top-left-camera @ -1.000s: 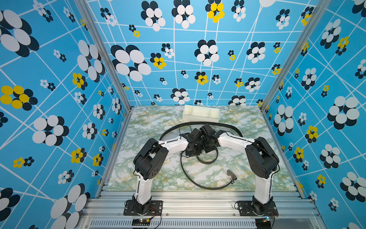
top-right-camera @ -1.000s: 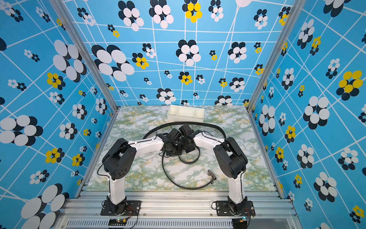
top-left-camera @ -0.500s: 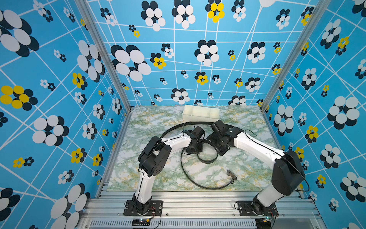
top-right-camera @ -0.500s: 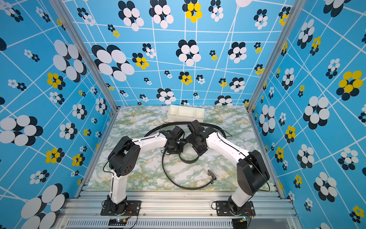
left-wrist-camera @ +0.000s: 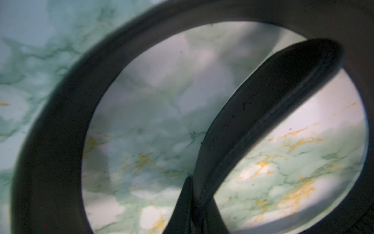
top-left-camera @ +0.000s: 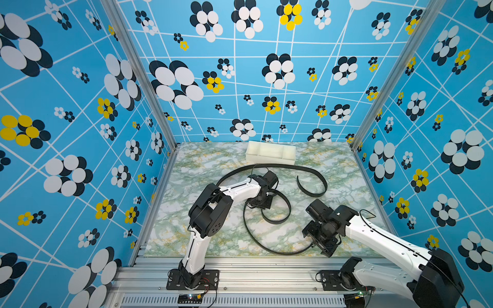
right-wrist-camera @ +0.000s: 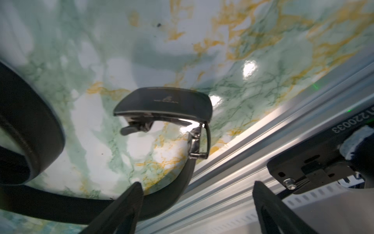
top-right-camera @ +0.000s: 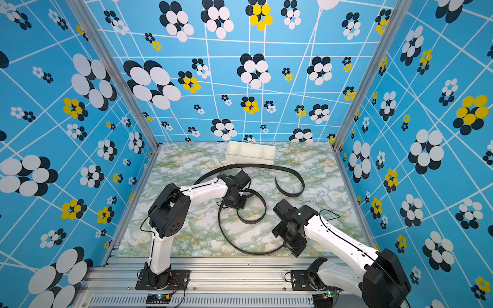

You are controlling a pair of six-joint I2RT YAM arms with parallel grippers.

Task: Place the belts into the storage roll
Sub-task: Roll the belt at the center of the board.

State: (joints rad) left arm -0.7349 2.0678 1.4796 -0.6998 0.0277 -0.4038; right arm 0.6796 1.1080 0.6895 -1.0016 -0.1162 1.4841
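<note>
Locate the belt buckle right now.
In the right wrist view the buckle sits on the marble table near its front metal rail, just ahead of the open right gripper; in both top views that gripper hides it.

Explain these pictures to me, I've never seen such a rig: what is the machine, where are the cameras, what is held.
Two white robot arms stand at the front of a marble-patterned table, between blue flowered walls. The two wide pictures come from one camera overhead, so they look nearly alike. The two close-ups come from cameras on the arms' wrists. At the back sits an off-white tray with empty compartments. The left hand is shut on the tail end of the near belt, which loops around it. The right hand is open, holding nothing, above that belt's buckle by the front rail. The far belt curves in front of the tray.
</note>
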